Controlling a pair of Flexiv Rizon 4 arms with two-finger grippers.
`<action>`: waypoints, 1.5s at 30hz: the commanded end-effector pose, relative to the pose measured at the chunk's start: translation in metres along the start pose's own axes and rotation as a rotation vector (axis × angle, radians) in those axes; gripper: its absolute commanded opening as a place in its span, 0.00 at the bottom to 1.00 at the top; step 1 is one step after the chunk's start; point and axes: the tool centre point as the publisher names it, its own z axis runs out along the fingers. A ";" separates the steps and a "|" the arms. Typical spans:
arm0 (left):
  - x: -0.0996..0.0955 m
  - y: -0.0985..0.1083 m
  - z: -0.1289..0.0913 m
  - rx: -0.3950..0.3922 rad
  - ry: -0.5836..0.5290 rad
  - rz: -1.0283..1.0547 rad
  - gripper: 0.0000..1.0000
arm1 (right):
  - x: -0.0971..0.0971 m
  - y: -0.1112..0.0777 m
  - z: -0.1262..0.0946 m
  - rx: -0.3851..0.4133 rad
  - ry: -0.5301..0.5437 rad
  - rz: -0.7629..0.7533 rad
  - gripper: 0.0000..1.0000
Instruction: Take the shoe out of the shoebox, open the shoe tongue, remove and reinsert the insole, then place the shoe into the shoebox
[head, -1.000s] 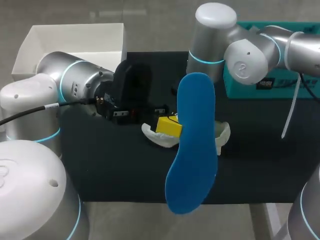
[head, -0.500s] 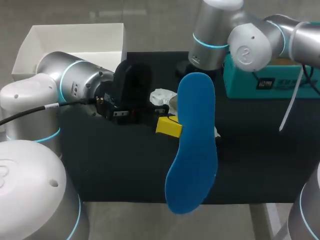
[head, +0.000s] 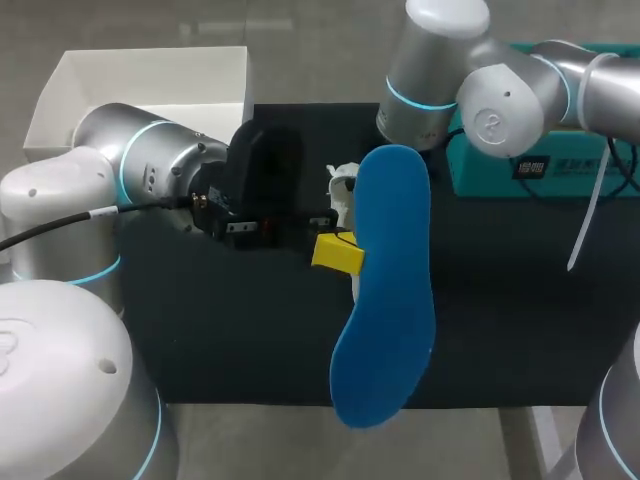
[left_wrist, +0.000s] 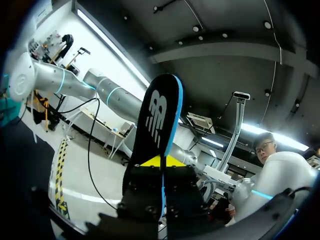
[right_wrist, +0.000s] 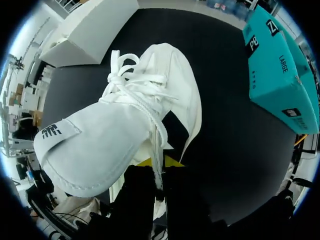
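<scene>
Blue insole (head: 390, 300) in left hand (head: 343, 252) beside lifted shoe (head: 343, 188)

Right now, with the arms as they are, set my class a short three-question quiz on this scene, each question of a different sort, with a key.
1. True or false: the blue insole is lying inside the white shoe.
2. Which gripper holds the insole? A the left gripper; B the right gripper; C neither.
3. Fill in the gap: the right gripper is shut on the white ____.

Key
1. False: the insole is held up in the air, out of the shoe.
2. A.
3. shoe.
</scene>
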 end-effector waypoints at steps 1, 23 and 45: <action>-0.002 0.000 0.000 0.001 0.005 0.001 0.00 | -0.002 -0.004 0.000 -0.085 0.009 0.218 0.00; -0.002 0.000 0.000 0.001 0.005 0.001 0.00 | -0.006 0.006 0.013 -0.090 0.081 0.089 0.00; -0.002 0.000 0.000 0.001 0.005 0.001 0.00 | -0.009 0.001 0.029 -0.041 0.154 0.081 1.00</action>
